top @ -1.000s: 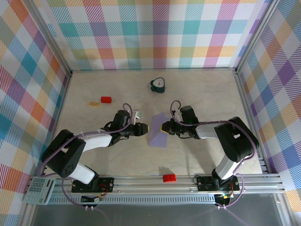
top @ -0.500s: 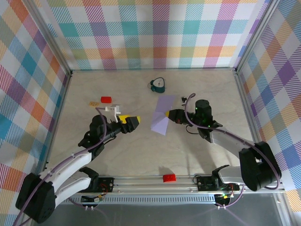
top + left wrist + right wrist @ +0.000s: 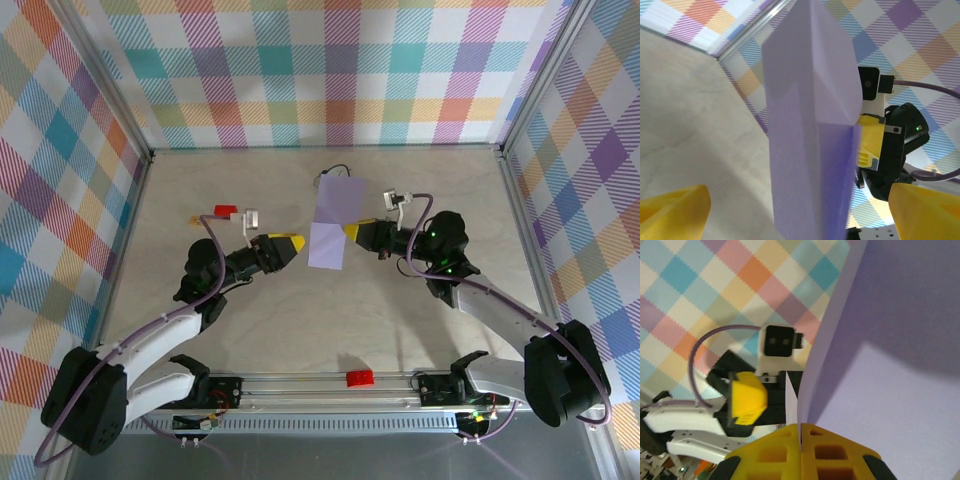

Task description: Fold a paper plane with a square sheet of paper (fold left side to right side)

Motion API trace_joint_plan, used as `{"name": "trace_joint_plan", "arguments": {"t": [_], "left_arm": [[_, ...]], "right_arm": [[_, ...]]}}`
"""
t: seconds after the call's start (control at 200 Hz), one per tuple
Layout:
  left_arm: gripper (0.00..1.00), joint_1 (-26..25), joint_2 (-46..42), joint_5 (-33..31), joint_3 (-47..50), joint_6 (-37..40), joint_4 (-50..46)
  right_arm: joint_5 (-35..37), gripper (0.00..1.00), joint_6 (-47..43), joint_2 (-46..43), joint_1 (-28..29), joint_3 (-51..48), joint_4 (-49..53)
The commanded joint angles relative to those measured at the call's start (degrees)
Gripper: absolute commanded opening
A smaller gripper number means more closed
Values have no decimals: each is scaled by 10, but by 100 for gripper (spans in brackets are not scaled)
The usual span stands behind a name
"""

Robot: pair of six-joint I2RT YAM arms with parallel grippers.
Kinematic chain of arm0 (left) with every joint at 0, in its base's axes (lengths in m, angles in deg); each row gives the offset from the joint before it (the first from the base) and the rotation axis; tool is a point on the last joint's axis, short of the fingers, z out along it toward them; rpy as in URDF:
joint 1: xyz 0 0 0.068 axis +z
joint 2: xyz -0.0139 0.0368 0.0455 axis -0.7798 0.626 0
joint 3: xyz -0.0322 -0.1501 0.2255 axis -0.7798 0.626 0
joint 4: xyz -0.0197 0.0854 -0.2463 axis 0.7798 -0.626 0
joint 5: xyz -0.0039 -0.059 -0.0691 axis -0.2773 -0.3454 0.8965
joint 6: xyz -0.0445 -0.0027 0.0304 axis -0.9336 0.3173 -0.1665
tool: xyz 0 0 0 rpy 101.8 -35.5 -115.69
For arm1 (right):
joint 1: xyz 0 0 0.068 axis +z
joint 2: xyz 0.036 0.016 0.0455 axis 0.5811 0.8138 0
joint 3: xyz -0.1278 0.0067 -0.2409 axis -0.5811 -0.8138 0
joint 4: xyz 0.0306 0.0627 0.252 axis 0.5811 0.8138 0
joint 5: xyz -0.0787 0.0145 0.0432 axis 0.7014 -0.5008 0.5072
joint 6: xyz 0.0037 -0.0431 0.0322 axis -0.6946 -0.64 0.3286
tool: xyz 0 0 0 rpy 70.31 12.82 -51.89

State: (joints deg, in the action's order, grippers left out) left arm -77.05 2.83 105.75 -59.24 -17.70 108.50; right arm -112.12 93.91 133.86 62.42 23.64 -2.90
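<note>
**Sheet of paper** (image 3: pixel 335 215): pale lavender, creased across the middle. It is held raised above the bench (image 3: pixel 420 330) between the two end effectors.

**Right end effector** (image 3: pixel 350 232): fingers (image 3: pixel 770 455) are pressed together on one edge of the sheet, which is pinched there.

**Left end effector** (image 3: pixel 292 243): fingers (image 3: pixel 675 210) are spread wide. The sheet is found just beyond them, not touched.

**Red block** (image 3: pixel 359 377): seen well behind both end effectors, by the arm bases.

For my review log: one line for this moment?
right gripper shut on paper sheet, held aloft | left gripper open, apart from it | paper creased
</note>
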Motion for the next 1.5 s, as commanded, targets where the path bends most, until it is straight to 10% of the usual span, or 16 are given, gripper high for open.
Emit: {"name": "trace_joint_plan", "arguments": {"t": [0.0,0.415,0.71,0.985,1.275,1.49], "left_arm": [[87,-10,21,54,-31,-31,82],[35,-21,71,76,-61,-56,102],[3,-20,63,64,-70,-34,50],[0,-21,11,24,-105,124,-216],[0,-68,-7,-237,-224,375,-664],[0,-146,63,-510,-301,414,-833]], "right_arm": [[-22,1,15,6,13,23,-51],[-7,9,-4,18,19,18,-25],[43,38,-67,-42,17,1,106],[220,71,-197,-145,14,20,414],[497,100,-233,-162,13,49,666],[574,99,-234,-145,10,51,719]]}}
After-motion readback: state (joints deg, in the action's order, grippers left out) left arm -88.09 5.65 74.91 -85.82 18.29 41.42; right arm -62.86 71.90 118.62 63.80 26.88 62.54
